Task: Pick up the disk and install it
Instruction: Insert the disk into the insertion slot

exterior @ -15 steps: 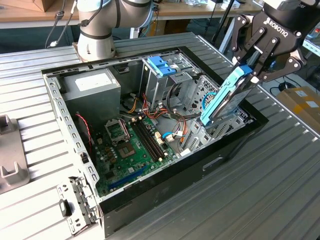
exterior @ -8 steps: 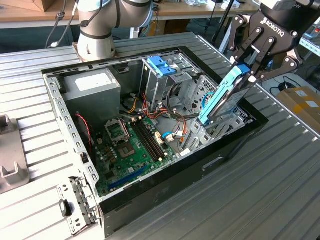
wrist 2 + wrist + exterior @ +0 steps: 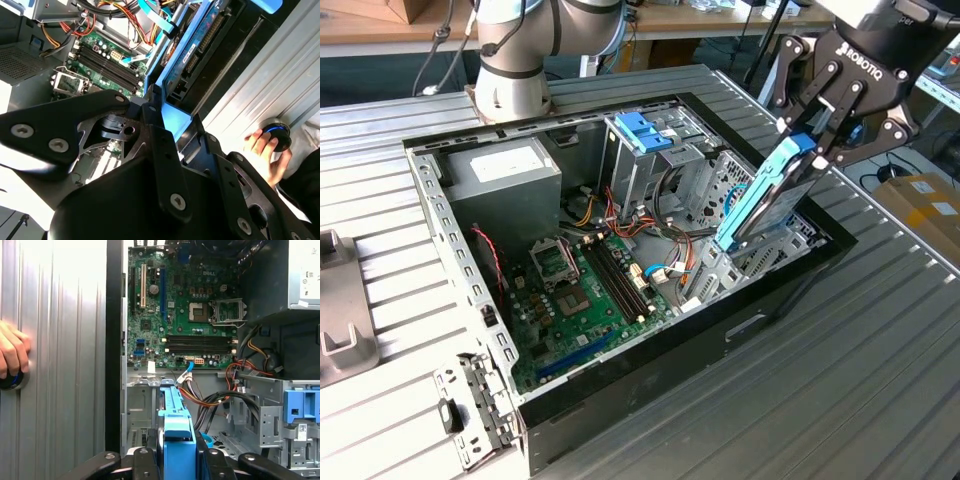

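Exterior view first, for writing: white lettering runs along the black tool (image 3: 817, 128), and a white label sits on the big grey power-supply box (image 3: 505, 172), its print too small to make out. A pale strip label with dark print also lies along the edge of the flat grey-metal disk with long light-blue plastic rails (image 3: 766, 198), visible in the second wrist view (image 3: 192, 50).

That disk stands tilted on edge, its upper end clenched between the tool's black fingers (image 3: 839, 100), its lower end down among the silver drive bays at the exterior view's right end of the open black computer case (image 3: 650, 385). In the first wrist view the blue rail (image 3: 176, 437) rises between the fingers straight over a bay.

The case lies on its side on a ribbed, silvery metal bench (image 3: 840, 390) of long parallel slats. Inside it are a green motherboard (image 3: 585, 300) with black memory slots, bundles of red, yellow and orange wires (image 3: 620, 222), and a chunky blue plastic latch (image 3: 642, 132) on the perforated steel cage. A perforated metal bracket (image 3: 472, 405) sticks out from the case's near corner.

A person's hand (image 3: 265, 155) rests on a round black knob with a blue ring (image 3: 277, 135) on the bench, well apart from the case. Beyond the bench, a wooden tabletop (image 3: 410, 38) and a cardboard box (image 3: 930, 212) show.
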Action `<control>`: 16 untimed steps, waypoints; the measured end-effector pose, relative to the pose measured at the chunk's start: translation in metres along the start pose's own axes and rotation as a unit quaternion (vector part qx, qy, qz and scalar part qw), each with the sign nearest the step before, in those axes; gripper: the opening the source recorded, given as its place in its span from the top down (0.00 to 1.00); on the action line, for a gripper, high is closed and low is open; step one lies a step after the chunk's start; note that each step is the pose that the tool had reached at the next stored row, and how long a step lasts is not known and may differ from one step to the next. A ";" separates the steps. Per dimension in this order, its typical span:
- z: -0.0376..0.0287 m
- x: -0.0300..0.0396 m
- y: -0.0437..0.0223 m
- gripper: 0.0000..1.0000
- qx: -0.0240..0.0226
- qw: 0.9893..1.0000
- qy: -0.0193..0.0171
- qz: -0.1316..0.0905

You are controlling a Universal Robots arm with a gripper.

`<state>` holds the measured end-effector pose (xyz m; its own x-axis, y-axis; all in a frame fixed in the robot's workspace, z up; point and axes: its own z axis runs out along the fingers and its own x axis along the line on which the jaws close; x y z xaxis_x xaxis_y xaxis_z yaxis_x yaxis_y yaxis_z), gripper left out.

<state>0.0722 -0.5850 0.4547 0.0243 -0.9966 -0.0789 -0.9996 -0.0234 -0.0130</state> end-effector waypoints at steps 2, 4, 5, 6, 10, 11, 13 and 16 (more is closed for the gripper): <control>0.0019 0.0001 0.0001 0.63 0.000 1.000 0.000 0.000; 0.0049 0.0004 0.0000 0.63 0.000 1.000 0.000 0.000; 0.0059 0.0005 0.0001 0.63 0.000 1.000 0.000 0.000; 0.0065 0.0005 0.0001 0.63 0.000 1.000 0.000 0.000; 0.0082 0.0008 -0.0001 0.63 0.000 1.000 -0.001 0.000; 0.0080 0.0008 0.0000 0.63 0.000 1.000 -0.001 0.000; 0.0076 0.0007 0.0005 0.63 0.000 1.000 0.000 0.000; 0.0077 0.0006 0.0022 0.63 0.000 1.000 0.000 0.000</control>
<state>0.0701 -0.5851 0.4470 0.0243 -0.9965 -0.0796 -0.9996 -0.0233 -0.0131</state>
